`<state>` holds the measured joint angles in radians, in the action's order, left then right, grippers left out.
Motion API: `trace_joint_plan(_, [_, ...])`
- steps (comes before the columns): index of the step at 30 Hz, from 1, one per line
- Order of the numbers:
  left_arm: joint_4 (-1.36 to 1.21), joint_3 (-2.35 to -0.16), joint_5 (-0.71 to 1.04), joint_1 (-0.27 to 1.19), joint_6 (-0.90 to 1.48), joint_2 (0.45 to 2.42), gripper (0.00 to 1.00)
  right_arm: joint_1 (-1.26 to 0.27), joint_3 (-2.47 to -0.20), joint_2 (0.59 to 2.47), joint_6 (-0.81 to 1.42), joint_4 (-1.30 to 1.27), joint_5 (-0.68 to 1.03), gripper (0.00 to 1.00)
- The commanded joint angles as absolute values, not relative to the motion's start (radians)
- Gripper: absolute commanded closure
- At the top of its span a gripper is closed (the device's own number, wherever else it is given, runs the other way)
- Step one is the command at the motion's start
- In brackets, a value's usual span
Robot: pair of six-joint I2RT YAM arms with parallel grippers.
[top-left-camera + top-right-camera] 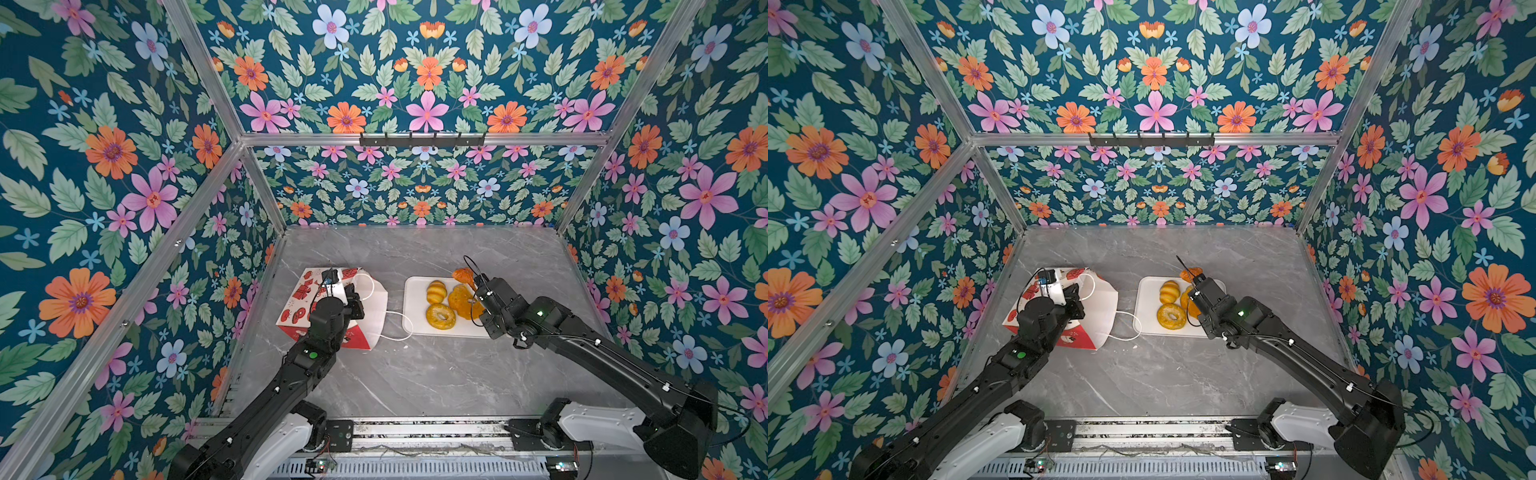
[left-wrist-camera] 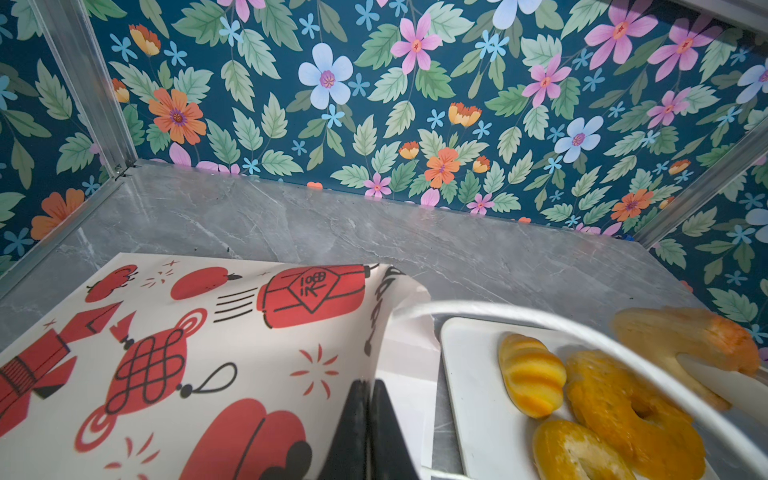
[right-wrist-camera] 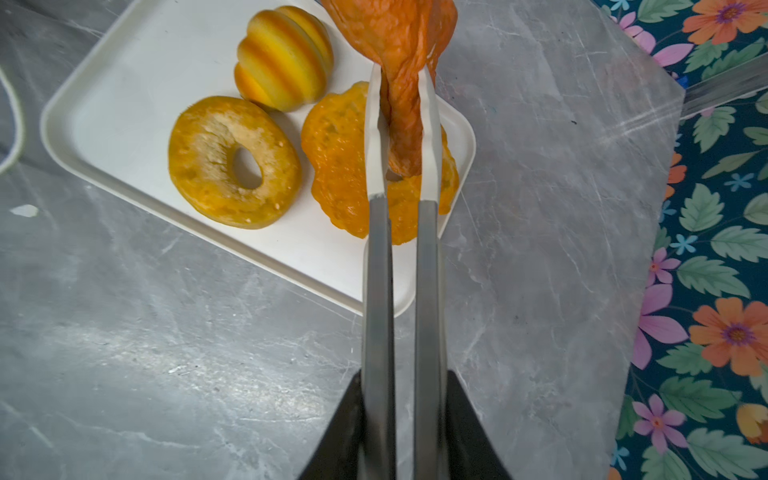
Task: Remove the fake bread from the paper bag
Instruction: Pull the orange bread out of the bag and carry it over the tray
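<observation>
Left gripper (image 2: 368, 386): pinching the rim of the printed paper bag (image 2: 208, 332), which lies sideways on the marbled counter (image 3: 166, 332).
Right gripper (image 3: 401, 104): holding tongs that pinch the wrinkled orange bun (image 3: 395, 33) above the tray (image 3: 124, 62).
Tray: flat, white; holds the glossy ridged croissant (image 3: 284, 58), pale ring (image 3: 232, 162) and orange ring (image 3: 336, 166).

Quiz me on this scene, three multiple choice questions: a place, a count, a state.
1. Where is the paper bag?
A. on its side, left of the white tray in both top views
B. on the tray
C. upright behind the tray
2. How many items lie on the tray?
A. two
B. three
C. five
3. The orange-brown pastry is
A. inside the bag
B. lying on the tray
C. pinched in the tongs that the right gripper holds
Answers: 1 A, it lies tipped over there; 2 B, striped bun, doughnut, ring cake; 3 C, the tong tips squeeze it.
</observation>
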<state>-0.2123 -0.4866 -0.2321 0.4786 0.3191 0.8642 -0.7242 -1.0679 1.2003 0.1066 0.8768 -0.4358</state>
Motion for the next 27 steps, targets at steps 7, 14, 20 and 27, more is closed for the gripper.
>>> trace_joint_plan(7, [-0.240, -0.477, -0.219, 0.472, 0.330, 0.862, 0.92, -0.725, -1.055, 1.224, 0.132, 0.917, -0.494, 0.74])
trace_joint_plan(14, [-0.247, -0.472, -0.213, 0.471, 0.337, 0.861, 0.92, -0.727, -1.028, 1.243, 0.140, 0.913, -0.368, 0.72])
trace_joint_plan(20, [-0.250, -0.471, -0.212, 0.470, 0.339, 0.866, 0.92, -0.732, -1.017, 1.227, 0.156, 0.917, -0.286, 0.64])
trace_joint_plan(27, [-0.258, -0.470, -0.206, 0.469, 0.342, 0.873, 0.92, -0.731, -1.008, 1.214, 0.172, 0.916, -0.243, 0.61])
